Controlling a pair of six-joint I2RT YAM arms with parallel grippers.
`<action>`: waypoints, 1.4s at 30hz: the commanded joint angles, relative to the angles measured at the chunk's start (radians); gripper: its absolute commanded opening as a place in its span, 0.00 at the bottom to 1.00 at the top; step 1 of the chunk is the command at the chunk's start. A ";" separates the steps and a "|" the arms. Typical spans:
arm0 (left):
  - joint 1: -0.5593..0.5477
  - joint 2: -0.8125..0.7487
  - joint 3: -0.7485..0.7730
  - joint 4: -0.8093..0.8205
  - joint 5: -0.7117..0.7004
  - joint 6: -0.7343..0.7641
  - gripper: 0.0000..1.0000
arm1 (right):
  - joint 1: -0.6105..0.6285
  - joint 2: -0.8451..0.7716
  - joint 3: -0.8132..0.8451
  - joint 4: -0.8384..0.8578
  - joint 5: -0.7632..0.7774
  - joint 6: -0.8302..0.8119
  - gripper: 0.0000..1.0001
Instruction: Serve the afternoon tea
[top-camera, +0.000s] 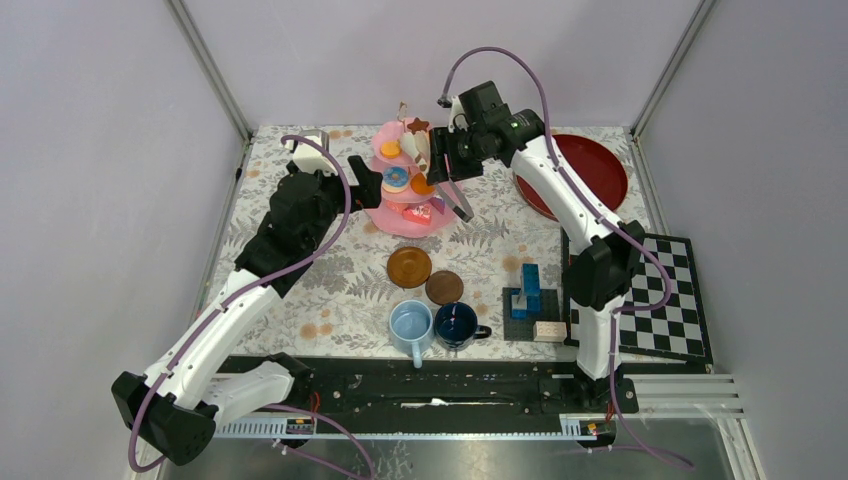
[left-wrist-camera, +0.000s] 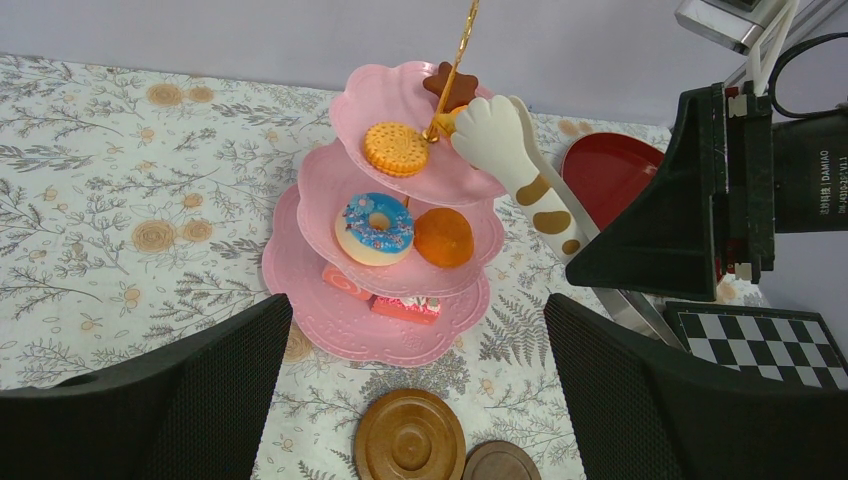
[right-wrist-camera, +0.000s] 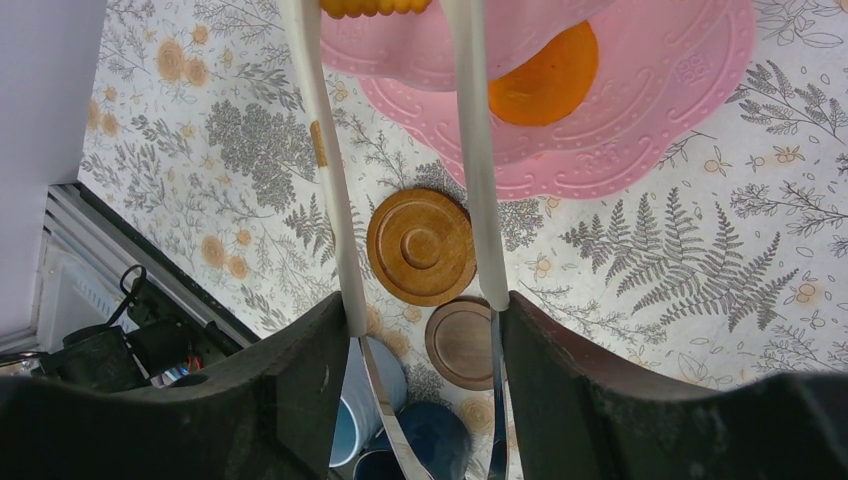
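The pink three-tier stand (top-camera: 398, 219) (left-wrist-camera: 330, 322) (right-wrist-camera: 650, 120) stands at the table's back centre and carries a biscuit (left-wrist-camera: 395, 148), a blue donut (left-wrist-camera: 373, 227), an orange bun (left-wrist-camera: 443, 237) and a red cake (left-wrist-camera: 405, 307). My right gripper (top-camera: 447, 160) (right-wrist-camera: 425, 320) holds white cat-paw tongs (top-camera: 428, 147) (left-wrist-camera: 500, 135) (right-wrist-camera: 478, 200), whose paw tips reach over the top tier beside the gold rod. My left gripper (top-camera: 360, 180) (left-wrist-camera: 417, 305) is open, empty, just left of the stand. Two brown saucers (top-camera: 409, 266) (top-camera: 444, 288) lie in front of it, with a light-blue mug (top-camera: 410, 326) and a dark-blue mug (top-camera: 456, 325) nearer still.
A red plate (top-camera: 585, 170) lies at the back right under the right arm. A blue block stack (top-camera: 528, 290) on a dark base and a small white block (top-camera: 549, 330) sit right of the mugs. The chequered board (top-camera: 665, 300) lies at the right edge.
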 joint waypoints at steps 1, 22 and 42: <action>0.004 -0.025 0.000 0.041 -0.009 0.003 0.99 | 0.014 0.012 0.057 0.002 0.023 -0.015 0.62; 0.004 -0.024 0.000 0.041 -0.008 0.001 0.99 | 0.020 -0.174 0.049 0.001 0.172 -0.014 0.59; -0.001 -0.029 -0.001 0.044 -0.005 0.000 0.99 | -0.526 -0.395 -0.655 0.246 0.428 0.120 0.61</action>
